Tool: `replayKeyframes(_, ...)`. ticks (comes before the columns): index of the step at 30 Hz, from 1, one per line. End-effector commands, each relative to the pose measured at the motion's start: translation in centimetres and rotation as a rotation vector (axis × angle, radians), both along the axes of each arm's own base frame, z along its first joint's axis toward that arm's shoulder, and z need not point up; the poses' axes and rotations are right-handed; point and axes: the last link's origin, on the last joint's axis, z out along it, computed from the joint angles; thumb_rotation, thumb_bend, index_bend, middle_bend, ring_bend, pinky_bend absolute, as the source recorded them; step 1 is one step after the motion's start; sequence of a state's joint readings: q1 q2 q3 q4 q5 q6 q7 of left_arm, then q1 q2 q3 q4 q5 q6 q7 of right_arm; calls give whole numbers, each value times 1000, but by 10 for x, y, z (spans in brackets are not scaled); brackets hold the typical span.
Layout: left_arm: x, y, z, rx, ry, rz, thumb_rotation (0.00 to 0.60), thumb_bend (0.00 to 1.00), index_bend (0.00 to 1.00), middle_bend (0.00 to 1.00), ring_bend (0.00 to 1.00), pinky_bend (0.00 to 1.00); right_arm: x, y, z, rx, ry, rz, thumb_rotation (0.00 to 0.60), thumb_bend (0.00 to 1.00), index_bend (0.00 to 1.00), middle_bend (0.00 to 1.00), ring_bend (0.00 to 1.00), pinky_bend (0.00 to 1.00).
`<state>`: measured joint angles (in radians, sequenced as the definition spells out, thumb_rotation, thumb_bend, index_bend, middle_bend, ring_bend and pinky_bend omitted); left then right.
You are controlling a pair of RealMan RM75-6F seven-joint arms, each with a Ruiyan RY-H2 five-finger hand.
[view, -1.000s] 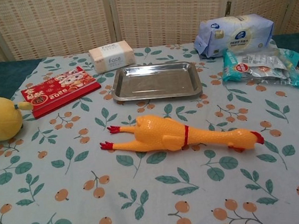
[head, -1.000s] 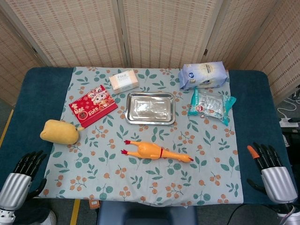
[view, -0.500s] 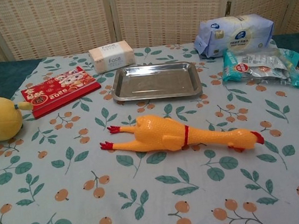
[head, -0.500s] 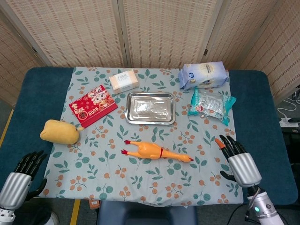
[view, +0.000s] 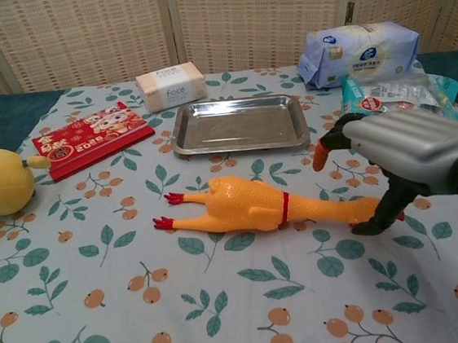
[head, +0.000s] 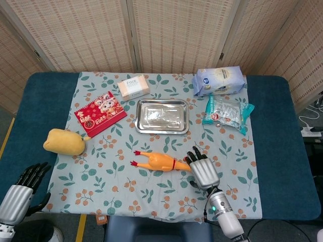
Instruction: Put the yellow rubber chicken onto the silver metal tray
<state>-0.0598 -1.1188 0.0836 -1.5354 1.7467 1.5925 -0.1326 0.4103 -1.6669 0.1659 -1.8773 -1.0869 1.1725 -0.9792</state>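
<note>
- Yellow rubber chicken (head: pixel 162 163) lies flat on its side on my surface, red feet pointing left, just in front of the tray.
- Silver metal tray (head: pixel 162 116) sits level and empty behind it.

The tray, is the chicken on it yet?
No, the chicken lies on the cloth in front of the empty tray.

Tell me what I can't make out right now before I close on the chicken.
- Chicken head: covered by the right hand in both views, so contact can't be judged.
- Left hand: cut off by the head view's bottom edge, absent from the chest view.
- Tray: glare hides its floor in the head view.
</note>
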Motion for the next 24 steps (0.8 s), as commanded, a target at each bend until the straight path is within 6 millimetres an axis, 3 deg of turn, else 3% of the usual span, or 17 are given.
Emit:
replayKeyframes(1,-1,0,1,-4,-3,-1,600,413,0,0,0,81,15,-13,-26,1,37,-11,600,104,312,186,156,346)
replayKeyframes(12,-7,0,6,-5,-13,24,600,413,0,0,0,81,6,-28,-46,-29,75,-66,600,120,338,202,175,359)
replayKeyframes(24,-10,1,8,-4,-21,36,600,415,0,0,0,80,5,-35,-74,-7,96,-104,600,240,525,319,333,550)
